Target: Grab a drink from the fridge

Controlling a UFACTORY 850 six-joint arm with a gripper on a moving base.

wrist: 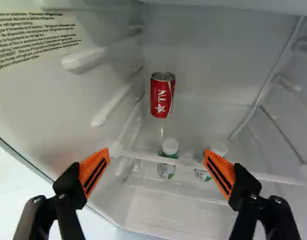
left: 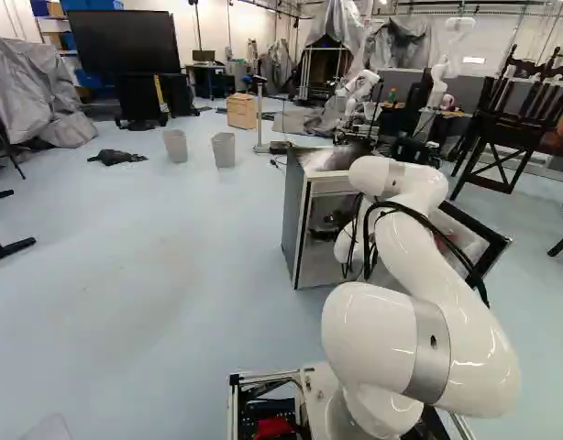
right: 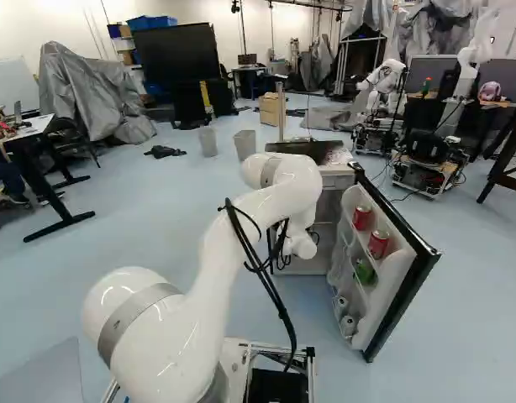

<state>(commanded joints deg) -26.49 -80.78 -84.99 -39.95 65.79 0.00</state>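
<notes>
two grey bins (left: 223,150) stand slightly apart, a wooden box (left: 241,112) beyond them.

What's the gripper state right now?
Gripper: open, fingers wide apart, holding nothing; the red can stands ahead of it on the fridge shelf.

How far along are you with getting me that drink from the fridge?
The door is open and the gripper appears to be inside the fridge, so access looks done. Nothing is in hand: the fingers are open, with the red can standing ahead, beyond them. Left to do: choose a drink, likely that can, close on it and bring it out.
</notes>
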